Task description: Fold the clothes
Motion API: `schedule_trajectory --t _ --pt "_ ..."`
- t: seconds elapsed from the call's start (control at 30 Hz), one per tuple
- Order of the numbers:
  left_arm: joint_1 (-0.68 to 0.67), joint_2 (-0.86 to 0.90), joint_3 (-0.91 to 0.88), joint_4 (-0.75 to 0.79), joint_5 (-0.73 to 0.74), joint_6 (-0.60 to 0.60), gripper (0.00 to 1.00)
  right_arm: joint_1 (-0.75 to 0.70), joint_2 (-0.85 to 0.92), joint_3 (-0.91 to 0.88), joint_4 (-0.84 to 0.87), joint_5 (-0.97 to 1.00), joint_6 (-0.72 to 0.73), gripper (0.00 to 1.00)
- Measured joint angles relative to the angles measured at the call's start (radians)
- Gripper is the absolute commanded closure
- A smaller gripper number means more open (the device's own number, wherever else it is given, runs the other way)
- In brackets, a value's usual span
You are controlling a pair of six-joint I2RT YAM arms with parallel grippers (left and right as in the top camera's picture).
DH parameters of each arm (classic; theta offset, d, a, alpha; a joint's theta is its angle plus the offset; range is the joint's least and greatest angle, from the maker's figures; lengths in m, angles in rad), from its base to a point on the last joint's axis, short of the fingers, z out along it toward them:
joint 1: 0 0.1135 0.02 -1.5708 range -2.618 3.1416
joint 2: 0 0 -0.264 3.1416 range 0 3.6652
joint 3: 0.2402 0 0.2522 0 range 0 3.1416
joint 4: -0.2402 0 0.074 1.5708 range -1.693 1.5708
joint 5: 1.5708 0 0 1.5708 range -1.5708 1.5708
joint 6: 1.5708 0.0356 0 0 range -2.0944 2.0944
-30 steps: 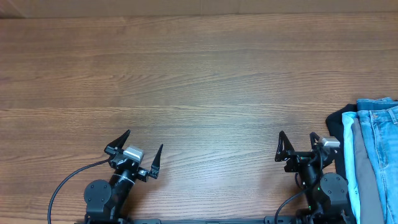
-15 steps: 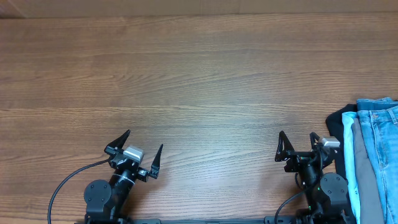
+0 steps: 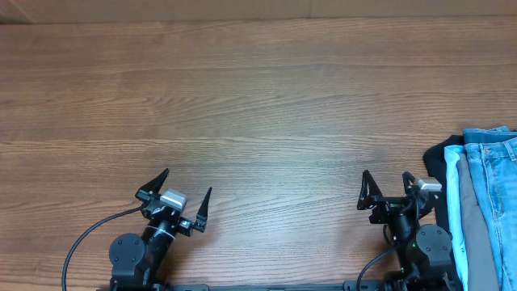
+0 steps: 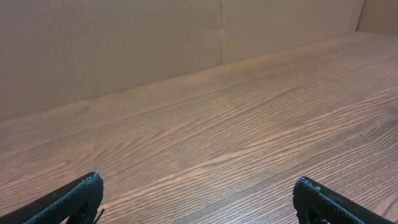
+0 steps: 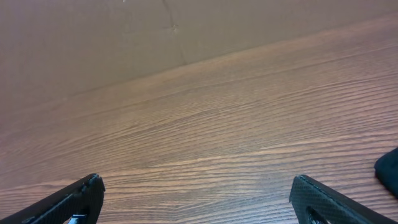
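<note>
The light blue denim jeans [image 3: 499, 202] lie folded on a stack at the table's right edge, partly cut off by the frame. My right gripper [image 3: 386, 180] is open and empty, just left of the stack, not touching it. My left gripper [image 3: 186, 183] is open and empty at the front left, far from the jeans. Both wrist views show only bare wood between the spread fingertips, in the left wrist view [image 4: 199, 199] and the right wrist view [image 5: 196, 198].
The stack also holds a pale cyan garment [image 3: 455, 210], a grey garment [image 3: 477, 242] and a black garment [image 3: 440, 162], whose edge shows in the right wrist view [image 5: 388, 168]. The wooden table [image 3: 258, 97] ends at a brown wall at the back [image 4: 124, 37].
</note>
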Motion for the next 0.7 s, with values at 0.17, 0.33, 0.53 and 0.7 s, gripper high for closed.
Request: schedule_trajectory --t 0.17,0.33,0.53,0.7 --pt "0.0 0.0 0.0 0.0 0.0 0.0 0.0 0.0 0.0 0.0 0.0 0.0 0.0 0.0" --pt "0.0 0.0 0.0 0.0 0.0 0.0 0.0 0.0 0.0 0.0 0.0 0.0 0.0 0.0" --pt "0.0 0.0 0.0 0.0 0.0 0.0 0.0 0.0 0.0 0.0 -0.001 -0.018 0.0 0.0" --pt "0.0 0.0 0.0 0.0 0.003 -0.018 0.0 0.0 0.0 0.0 0.0 -0.089 0.001 0.0"
